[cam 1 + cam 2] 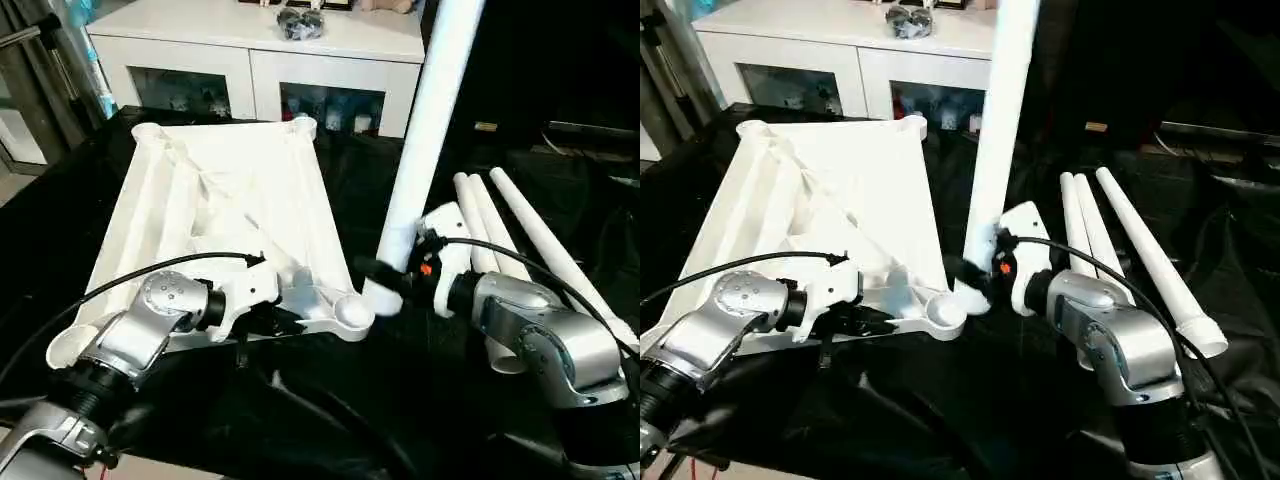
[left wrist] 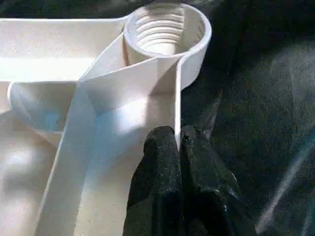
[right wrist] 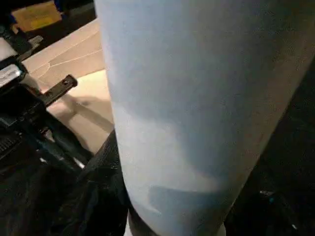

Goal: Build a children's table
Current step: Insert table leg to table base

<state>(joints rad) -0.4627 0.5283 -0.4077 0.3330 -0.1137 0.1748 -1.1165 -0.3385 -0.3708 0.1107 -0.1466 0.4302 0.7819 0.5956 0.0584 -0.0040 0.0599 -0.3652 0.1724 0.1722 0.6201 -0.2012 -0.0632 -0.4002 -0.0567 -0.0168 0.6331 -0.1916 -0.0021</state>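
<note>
- White plastic tabletop [image 1: 220, 215] lies upside down on the black desk [image 1: 400, 420].
- The left tool [image 2: 178, 142] is pinched shut on a thin rib beside the corner socket [image 2: 167, 29].
- The right tool [image 1: 385, 280] holds one leg [image 1: 425, 130] upright, its foot just beside that socket.
- Three more legs [image 1: 520, 235] lie at the right.
- If the leg tips, it may miss the socket.

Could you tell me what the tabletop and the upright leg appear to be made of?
Tabletop: probably moulded white plastic, slightly glossy; thin ribs and a threaded round corner socket suggest it. Upright leg: a smooth white tube, likely plastic, though coated metal cannot be excluded.
</note>
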